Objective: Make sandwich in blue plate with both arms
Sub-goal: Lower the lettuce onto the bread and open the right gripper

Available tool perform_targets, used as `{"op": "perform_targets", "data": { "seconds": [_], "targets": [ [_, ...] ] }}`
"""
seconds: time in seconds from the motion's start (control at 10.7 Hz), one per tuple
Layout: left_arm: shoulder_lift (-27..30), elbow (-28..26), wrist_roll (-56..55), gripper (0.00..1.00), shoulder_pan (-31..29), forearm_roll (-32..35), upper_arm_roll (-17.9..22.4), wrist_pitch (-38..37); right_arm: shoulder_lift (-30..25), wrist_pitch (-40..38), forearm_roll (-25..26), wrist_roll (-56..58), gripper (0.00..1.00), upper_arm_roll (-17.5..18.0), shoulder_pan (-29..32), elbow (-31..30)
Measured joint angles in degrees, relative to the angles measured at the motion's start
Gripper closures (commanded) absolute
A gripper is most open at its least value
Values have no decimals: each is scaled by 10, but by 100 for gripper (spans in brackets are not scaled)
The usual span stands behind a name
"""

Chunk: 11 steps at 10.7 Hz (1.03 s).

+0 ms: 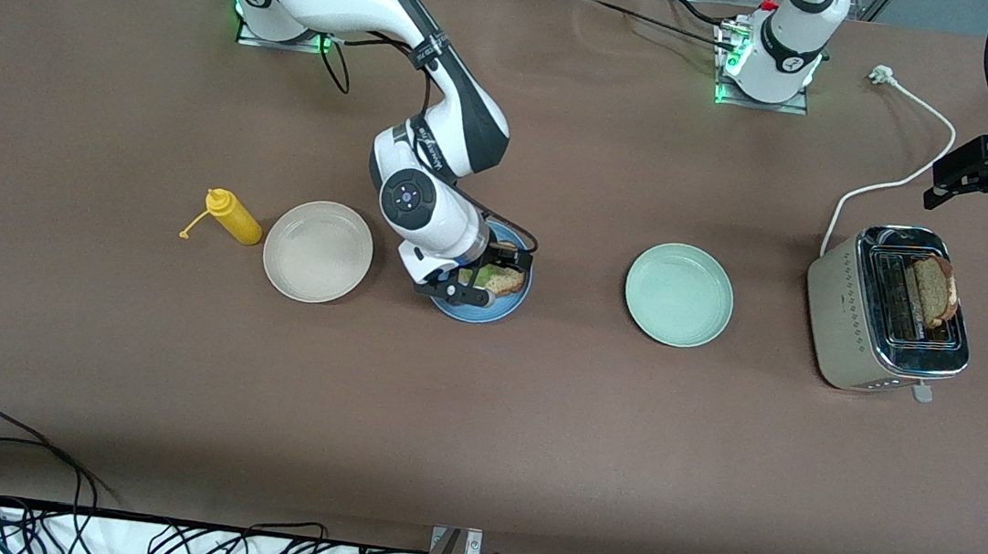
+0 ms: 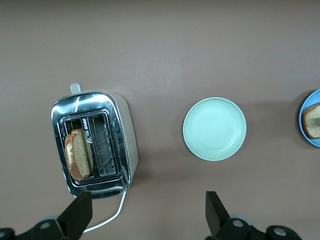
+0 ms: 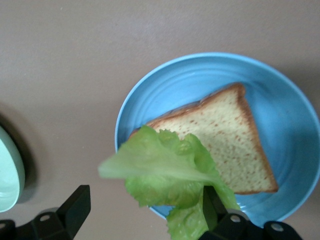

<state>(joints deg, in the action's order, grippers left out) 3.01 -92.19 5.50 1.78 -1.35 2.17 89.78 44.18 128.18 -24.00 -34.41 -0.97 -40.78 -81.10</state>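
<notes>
right fingers (image 3: 145, 212) apart, lettuce (image 3: 172, 172) over blue plate (image 3: 150, 102) rim | left fingers (image 2: 149, 210) apart over toaster (image 2: 95, 145)

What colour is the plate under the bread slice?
Medium blue; the blue plate with the bread slice shows best in the right wrist view.

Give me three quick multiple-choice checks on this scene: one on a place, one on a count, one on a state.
1. Where is the slice that is off the blue plate under the right gripper?
A. in the toaster
B. on the bottle
C. in a drawer

2. How many plates are out?
A. two
B. three
C. four

3. The left gripper, up near the toaster, is:
A. open
B. shut on bread
C. shut on lettuce

Answers:
1. A, the slice stands in a toaster slot.
2. B, there are the cream plate, the blue plate and the green plate.
3. A, its fingers stand wide apart with nothing between them.
</notes>
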Motion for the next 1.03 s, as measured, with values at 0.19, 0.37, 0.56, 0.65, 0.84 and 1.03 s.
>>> {"op": "perform_targets", "data": {
  "seconds": [0.19,0.37,0.56,0.65,0.84,1.03],
  "targets": [
    [-1,0,0,0,0,0,0,0,-1,0,0,-5,0,-1,-5,2],
    [-6,0,0,0,0,0,-1,0,-2,0,0,-6,0,-2,-5,3],
    [-9,0,0,0,0,0,-1,0,-2,0,0,-7,0,-3,-5,3],
    [-10,0,0,0,0,0,-4,0,-2,0,0,-10,0,-3,-5,5],
    [-10,0,-1,0,0,0,-10,0,-2,0,0,-13,0,-3,-6,13],
    [-10,0,-1,0,0,0,-10,0,-3,0,0,-15,0,-3,-7,25]
  ]
}}
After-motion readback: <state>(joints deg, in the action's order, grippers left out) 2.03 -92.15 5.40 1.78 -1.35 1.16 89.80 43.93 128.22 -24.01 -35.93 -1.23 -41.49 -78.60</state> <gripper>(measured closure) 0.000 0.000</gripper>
